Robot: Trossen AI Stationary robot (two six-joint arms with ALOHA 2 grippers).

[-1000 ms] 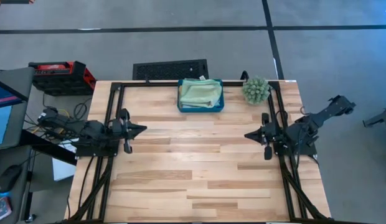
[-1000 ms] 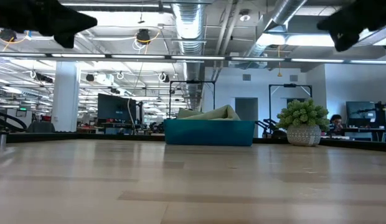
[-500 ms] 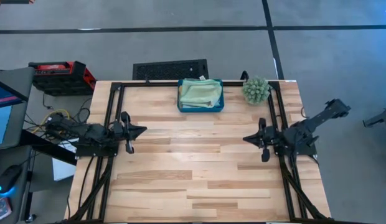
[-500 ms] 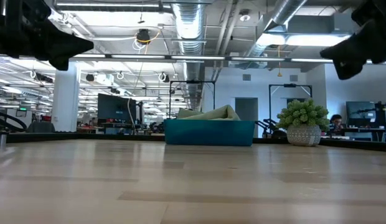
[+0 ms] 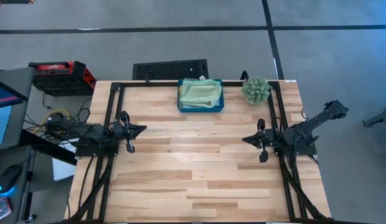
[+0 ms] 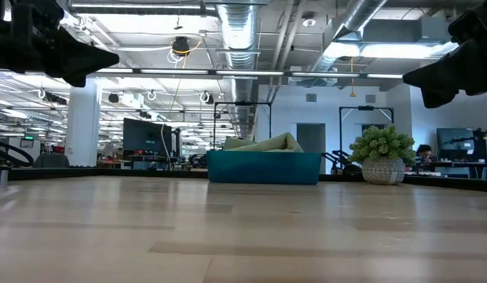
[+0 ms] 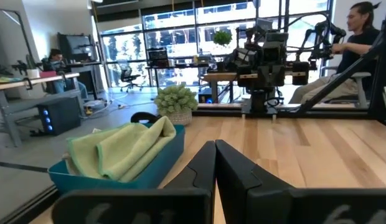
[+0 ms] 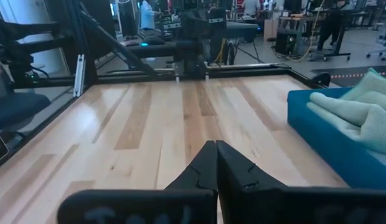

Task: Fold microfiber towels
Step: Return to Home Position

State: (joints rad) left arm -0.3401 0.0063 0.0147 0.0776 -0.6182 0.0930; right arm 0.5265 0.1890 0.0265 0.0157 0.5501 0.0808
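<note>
Left gripper [image 5: 142,129] pinched closed, empty; folded light green microfiber towel [image 5: 200,93] lies in the teal bin [image 5: 180,102] ahead of and between both grippers, spiky plant [image 5: 256,89] nearer the right gripper [image 5: 245,138], also closed, empty. Looks finished: no towel out on the wood, any others under the green one hidden. Pale wood-plank table [image 5: 193,168], bare between the grippers; open office behind, seated person [image 7: 361,37].

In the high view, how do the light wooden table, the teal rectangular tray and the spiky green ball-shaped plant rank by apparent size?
1. Light wooden table
2. Teal rectangular tray
3. Spiky green ball-shaped plant
The differences are clear; none look alike.
</note>
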